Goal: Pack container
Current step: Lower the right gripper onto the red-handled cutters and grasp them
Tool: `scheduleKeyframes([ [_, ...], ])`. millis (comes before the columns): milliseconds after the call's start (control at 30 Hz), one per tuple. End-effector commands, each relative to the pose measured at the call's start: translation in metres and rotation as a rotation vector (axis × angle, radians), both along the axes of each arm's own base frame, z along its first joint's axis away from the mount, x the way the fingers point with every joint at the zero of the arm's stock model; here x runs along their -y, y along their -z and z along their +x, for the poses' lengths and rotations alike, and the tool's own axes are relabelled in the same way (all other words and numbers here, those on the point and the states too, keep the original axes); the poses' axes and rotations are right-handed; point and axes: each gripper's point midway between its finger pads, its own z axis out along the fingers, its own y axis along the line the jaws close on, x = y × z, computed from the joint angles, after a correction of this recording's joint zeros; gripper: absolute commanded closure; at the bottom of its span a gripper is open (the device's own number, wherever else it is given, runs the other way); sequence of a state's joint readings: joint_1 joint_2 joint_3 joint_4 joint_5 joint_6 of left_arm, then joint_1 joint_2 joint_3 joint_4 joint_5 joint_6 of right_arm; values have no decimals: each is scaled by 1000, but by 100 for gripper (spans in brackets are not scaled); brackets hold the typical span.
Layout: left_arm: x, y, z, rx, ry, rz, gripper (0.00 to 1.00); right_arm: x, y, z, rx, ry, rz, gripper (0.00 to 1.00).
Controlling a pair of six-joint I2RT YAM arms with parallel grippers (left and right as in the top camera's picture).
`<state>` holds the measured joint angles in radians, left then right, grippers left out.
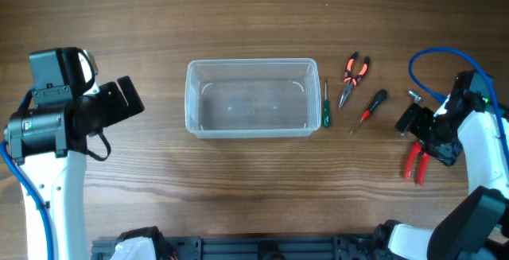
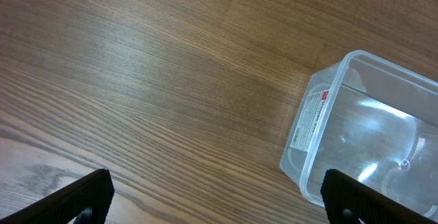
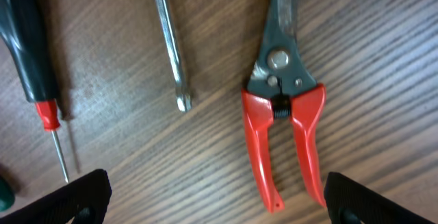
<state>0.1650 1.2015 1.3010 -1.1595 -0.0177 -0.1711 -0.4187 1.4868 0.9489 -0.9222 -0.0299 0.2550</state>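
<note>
While the left pincer [image 2: 215, 191] and right pincer [image 3: 217, 196] gape apart, wrist framing crops the container [image 2: 309, 125].

Warm brown with fine darker grain lines across the table [image 1: 238, 196]. Clear and colourless for the container [image 1: 191, 93], bar a white label [image 2: 309, 118] with a red patch. Green on the handle of the small screwdriver [image 1: 324, 115]; orange and black on the pliers [image 1: 355, 71]; black with a red collar on the other screwdriver [image 1: 374, 101]. Bright red handles, dark grey blades on the cutters [image 3: 284, 128]. White and black on the left arm [image 1: 48, 157] and right arm [image 1: 481, 141], blue on the cable [image 1: 429, 57]
</note>
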Motion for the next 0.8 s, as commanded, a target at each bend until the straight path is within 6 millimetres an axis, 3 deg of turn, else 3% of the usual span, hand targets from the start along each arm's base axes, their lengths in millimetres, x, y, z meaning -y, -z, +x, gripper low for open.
scheduleKeyframes([
  [0,-2,-4,3,14,-20,-8,0,-9,12,-4,-3,-29,26,0],
  [400,-2,-4,3,13,-20,-8,0,-31,50,-14,7,-73,50,0],
  [767,-2,-3,2,8,-20,-9,0,-26,64,-21,6,-46,11,0],
])
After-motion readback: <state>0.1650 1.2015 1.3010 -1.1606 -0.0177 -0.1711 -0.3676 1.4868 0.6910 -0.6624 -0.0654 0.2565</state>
